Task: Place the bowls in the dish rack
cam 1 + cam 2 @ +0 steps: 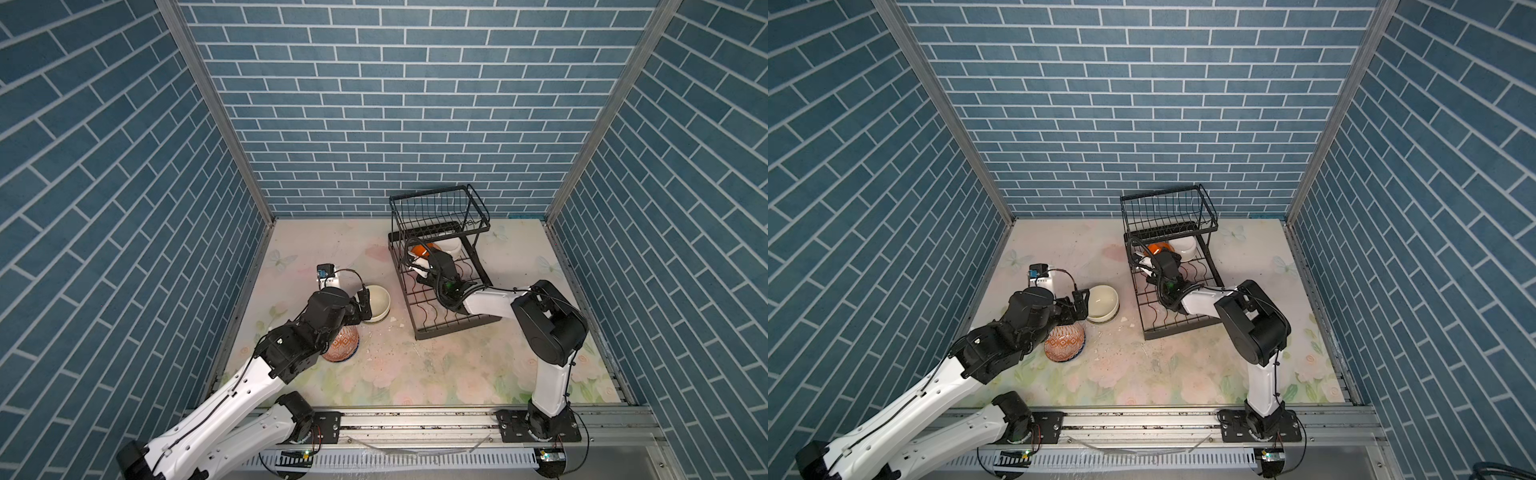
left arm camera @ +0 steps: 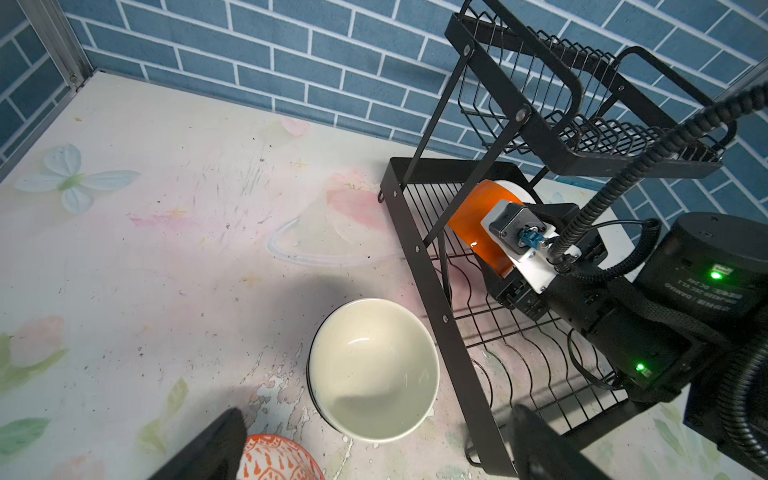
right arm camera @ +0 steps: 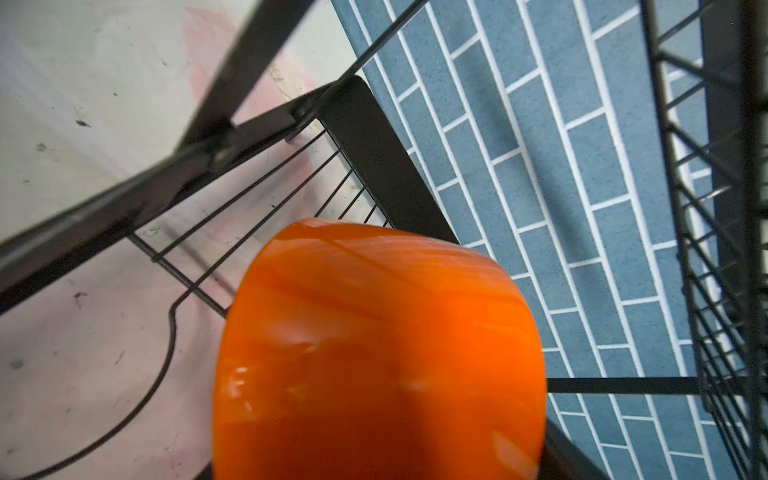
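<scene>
Glossy round orange bowl (image 3: 378, 353) in black wire rack (image 3: 374, 158).

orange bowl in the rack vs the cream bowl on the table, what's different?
Colour: the orange bowl has a glossy orange outside; the cream bowl is pale cream all over.
Place: the orange bowl sits in the dish rack under the raised basket; the cream bowl stands on the table beside the rack.
Pose: the orange bowl is tipped on edge; the cream bowl sits upright, mouth up.
Shared: both are small, round and glossy.
</scene>
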